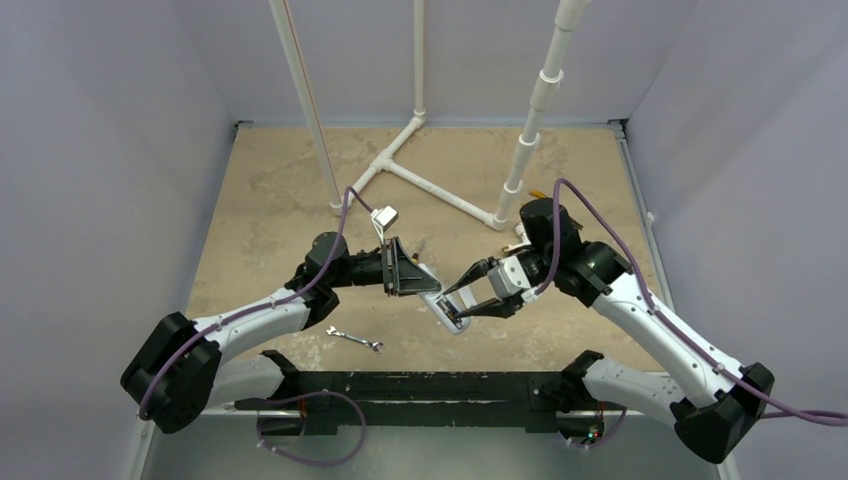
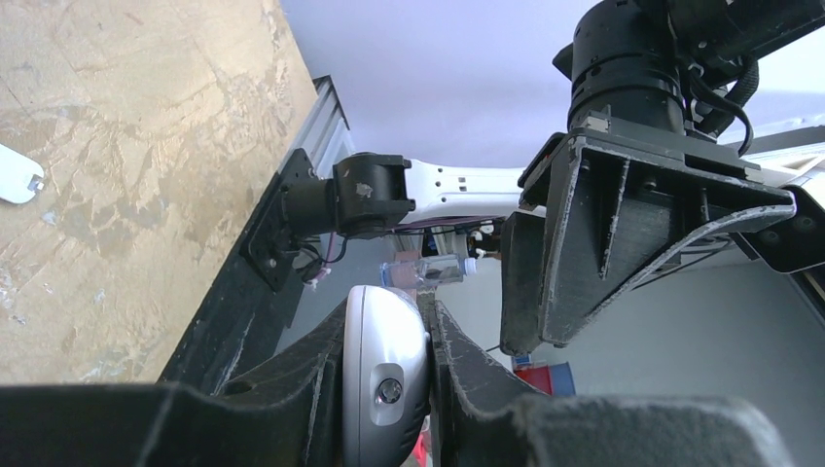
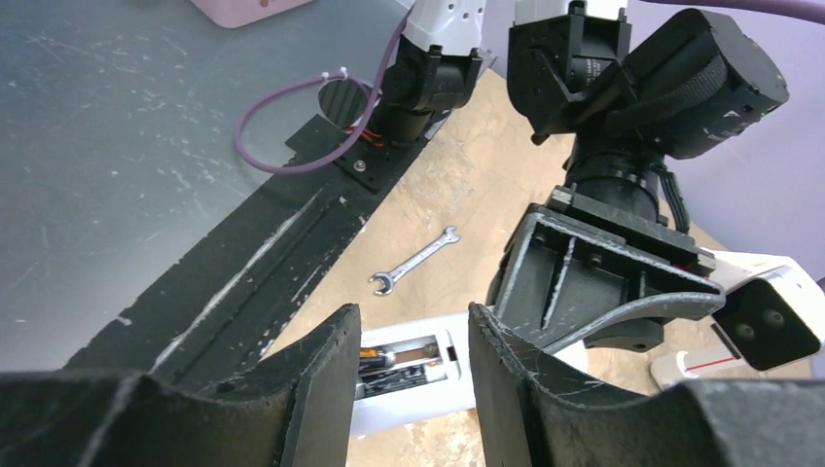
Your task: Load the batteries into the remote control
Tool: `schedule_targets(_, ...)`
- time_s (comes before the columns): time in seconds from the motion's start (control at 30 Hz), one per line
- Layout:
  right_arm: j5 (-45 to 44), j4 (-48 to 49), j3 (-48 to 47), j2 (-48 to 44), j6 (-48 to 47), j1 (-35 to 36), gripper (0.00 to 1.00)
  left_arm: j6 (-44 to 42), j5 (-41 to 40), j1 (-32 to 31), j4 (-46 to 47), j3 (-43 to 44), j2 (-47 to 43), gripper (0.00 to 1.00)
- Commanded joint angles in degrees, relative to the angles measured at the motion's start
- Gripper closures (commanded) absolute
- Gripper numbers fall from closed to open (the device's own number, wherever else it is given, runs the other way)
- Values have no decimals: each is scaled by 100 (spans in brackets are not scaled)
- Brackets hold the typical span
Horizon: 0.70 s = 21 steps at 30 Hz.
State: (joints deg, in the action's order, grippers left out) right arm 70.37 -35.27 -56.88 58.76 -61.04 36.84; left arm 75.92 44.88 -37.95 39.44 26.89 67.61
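Note:
My left gripper (image 1: 425,285) is shut on the white remote control (image 1: 447,312) and holds it above the table. In the left wrist view the remote's rounded end (image 2: 384,375) is pinched between both fingers. The right wrist view shows the remote (image 3: 428,404) with its back compartment uncovered and two batteries (image 3: 375,358) lying inside. My right gripper (image 3: 411,316) hovers right over that compartment, open, with nothing between its fingers. From above, the right gripper (image 1: 455,305) meets the remote's near end.
A small silver wrench (image 1: 355,340) lies on the tan tabletop near the arm bases. A white PVC pipe frame (image 1: 440,190) stands at the back. A flat white plastic piece (image 2: 15,175) rests on the table. The black base rail (image 1: 420,385) runs along the near edge.

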Motion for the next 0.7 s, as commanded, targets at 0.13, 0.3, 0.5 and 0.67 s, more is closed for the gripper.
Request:
schedule_targets(0.13,-156,-976,-19,-225,-130,-19,62,37,130,-23,415,228,-4,100)
schedule_targets(0.3,-107,-1498,-74,-41,-534,-19,62,38,157,-24,407,221,-39,100)
schedule_targets(0.5,-127,-1981,-190,223,-1019,-19,62,43,144,-19,390,266,-42,100)
schedule_targets(0.67,-139,-1992,-175,268,-1129,-21,62,22,144,-19,371,292,-33,100)
